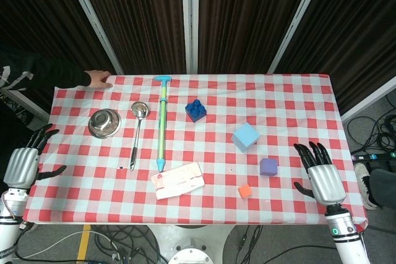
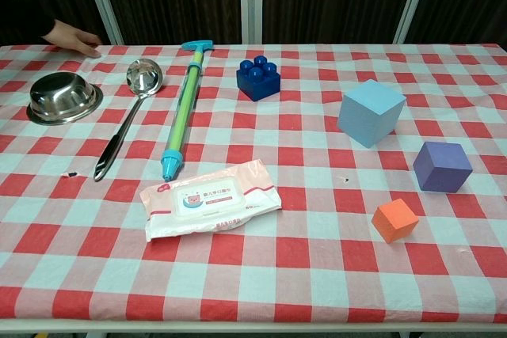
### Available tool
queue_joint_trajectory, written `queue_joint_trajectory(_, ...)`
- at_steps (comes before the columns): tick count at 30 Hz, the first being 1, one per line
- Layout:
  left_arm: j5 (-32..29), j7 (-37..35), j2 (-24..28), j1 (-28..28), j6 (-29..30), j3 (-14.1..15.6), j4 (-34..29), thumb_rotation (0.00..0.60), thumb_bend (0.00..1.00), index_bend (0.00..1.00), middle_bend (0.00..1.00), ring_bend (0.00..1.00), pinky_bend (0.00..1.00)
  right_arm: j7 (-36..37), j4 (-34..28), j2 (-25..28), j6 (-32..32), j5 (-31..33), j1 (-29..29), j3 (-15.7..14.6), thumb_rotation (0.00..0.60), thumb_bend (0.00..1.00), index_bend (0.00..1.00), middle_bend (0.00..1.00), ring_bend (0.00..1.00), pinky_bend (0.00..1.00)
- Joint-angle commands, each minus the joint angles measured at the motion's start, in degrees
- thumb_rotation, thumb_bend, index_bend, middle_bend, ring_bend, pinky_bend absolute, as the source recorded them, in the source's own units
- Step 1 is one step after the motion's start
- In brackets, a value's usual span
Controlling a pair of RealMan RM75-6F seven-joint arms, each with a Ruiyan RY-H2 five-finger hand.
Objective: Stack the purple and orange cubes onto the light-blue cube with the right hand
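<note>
Looking down from the head view, I see my right hand at the right end of the bench, fingers spread, holding nothing, palm down just right of the purple cube. My left hand sits off the bench's left edge, fingers apart too and empty.

Taking the light-blue cube as my landmark: it stands on the checked cloth toward the right side, resting alone with nothing on it. The purple cube lies nearer me and a little right of it, apart from it. The orange cube, the smallest, lies nearer still, just in front of the purple one and not touching it.

Left of the light-blue cube and farther back is a dark blue toy brick. Well left of it lie a long water pump toy, a ladle and a steel bowl. A wipes pack lies left of it, nearer me. A person's hand rests on the far left corner.
</note>
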Motion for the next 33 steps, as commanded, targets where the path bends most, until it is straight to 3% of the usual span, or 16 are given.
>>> queue_joint_trajectory(1, 0.0, 0.0, 0.0, 0.0, 0.0, 0.0, 0.0, 0.600, 0.06, 0.22, 0.20, 0.14, 0.31, -0.1, 0.1, -0.1, -0.3, 0.1, 0.2, 0.0, 0.600, 0.07, 0.00, 0.12, 0.00, 0.00)
queue_joint_trajectory(7, 0.0, 0.0, 0.0, 0.0, 0.0, 0.0, 0.0, 0.600, 0.06, 0.22, 0.20, 0.14, 0.31, 0.0, -0.3, 0.4, -1.6, 0.4, 0.8, -0.1, 0.600, 0.07, 0.00, 0.12, 0.00, 0.00)
queue_joint_trajectory(18, 0.0, 0.0, 0.0, 0.0, 0.0, 0.0, 0.0, 0.600, 0.06, 0.22, 0.20, 0.14, 0.31, -2.3, -1.6, 3.2, -12.8, 5.9, 6.6, 1.8, 0.600, 0.06, 0.00, 0.17, 0.00, 0.00)
queue_joint_trajectory(26, 0.0, 0.0, 0.0, 0.0, 0.0, 0.0, 0.0, 0.600, 0.06, 0.22, 0.20, 0.14, 0.31, -3.9, 1.7, -0.4, -21.2, 10.6, 12.7, 3.9, 0.600, 0.06, 0.00, 0.24, 0.00, 0.00)
queue_joint_trajectory(33, 0.0, 0.0, 0.0, 0.0, 0.0, 0.0, 0.0, 0.600, 0.06, 0.22, 0.20, 0.14, 0.31, -8.3, 3.3, -4.5, -24.1, 15.2, 15.5, 4.4, 0.600, 0.06, 0.00, 0.26, 0.00, 0.00)
